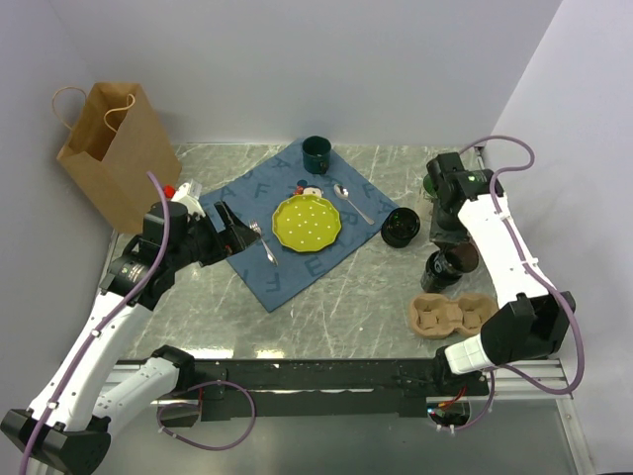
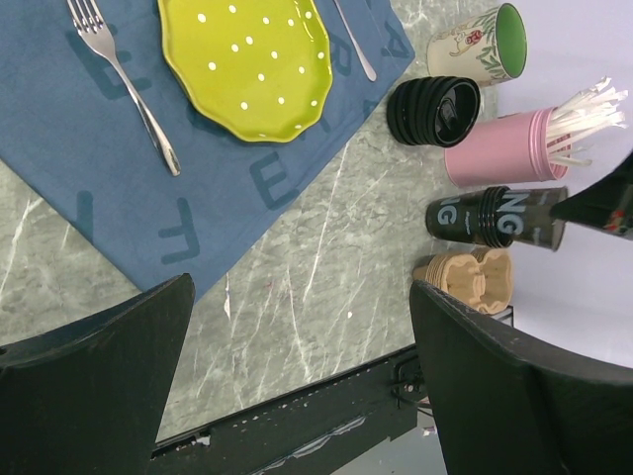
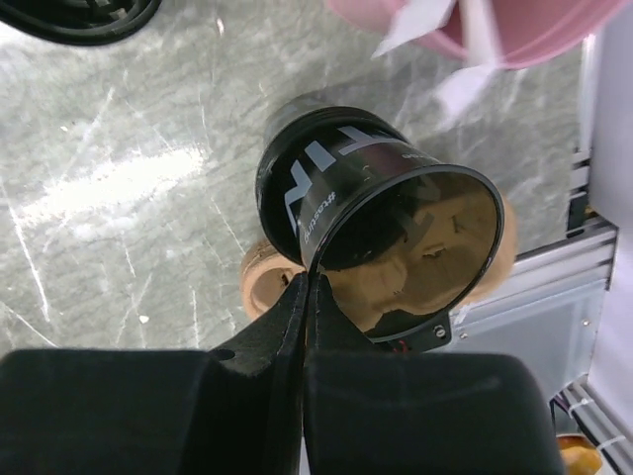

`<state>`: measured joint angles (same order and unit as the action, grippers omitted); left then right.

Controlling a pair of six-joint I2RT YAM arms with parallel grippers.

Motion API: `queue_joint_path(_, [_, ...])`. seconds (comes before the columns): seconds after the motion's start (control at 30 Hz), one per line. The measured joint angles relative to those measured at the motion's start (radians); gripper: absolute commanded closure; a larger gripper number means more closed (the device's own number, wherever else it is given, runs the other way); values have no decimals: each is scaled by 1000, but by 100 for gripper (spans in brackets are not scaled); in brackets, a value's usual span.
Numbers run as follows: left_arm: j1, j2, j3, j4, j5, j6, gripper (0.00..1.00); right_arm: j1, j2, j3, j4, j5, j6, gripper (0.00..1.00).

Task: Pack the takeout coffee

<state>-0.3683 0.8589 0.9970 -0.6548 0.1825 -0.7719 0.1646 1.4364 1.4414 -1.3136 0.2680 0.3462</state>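
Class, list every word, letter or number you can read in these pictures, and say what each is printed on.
"F", "E", "A": large letters scattered on the blue placemat.
"NG": white lettering on the black cup; the rest of the word is hidden.
Small white print on that cup: too blurred to read.

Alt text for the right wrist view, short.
The right gripper pinches the rim of a black cup with white lettering, over a brown pulp carrier on a marbled table. A pink container shows at the top edge.
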Motion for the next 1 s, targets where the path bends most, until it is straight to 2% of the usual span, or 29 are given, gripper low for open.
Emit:
queue_joint_path(0.3, [-5,1,0,-11,-57,3,3,40,0,220,-26,21,3,100])
queue_joint_path(0.53, [-6,3,-10,-24,-114,2,3,277,37,367,-24,88,42,100])
queue_joint_path(0.63, [-6,3,-25,-25,-140,0,3,391,51,334,-11,81,79,100])
queue_joint_path(0.77, [-6,-2,-85,-24,-178,-18,3,558,73,188,-12,43,142,100])
queue_joint_path(0.87, [-6,-5,-142,-28,-183,-41,3,669,138,105,0,13,188,99])
queue_joint_path(1.0, [-6,-13,-174,-48,-184,-66,3,765,243,84,34,-15,237,99])
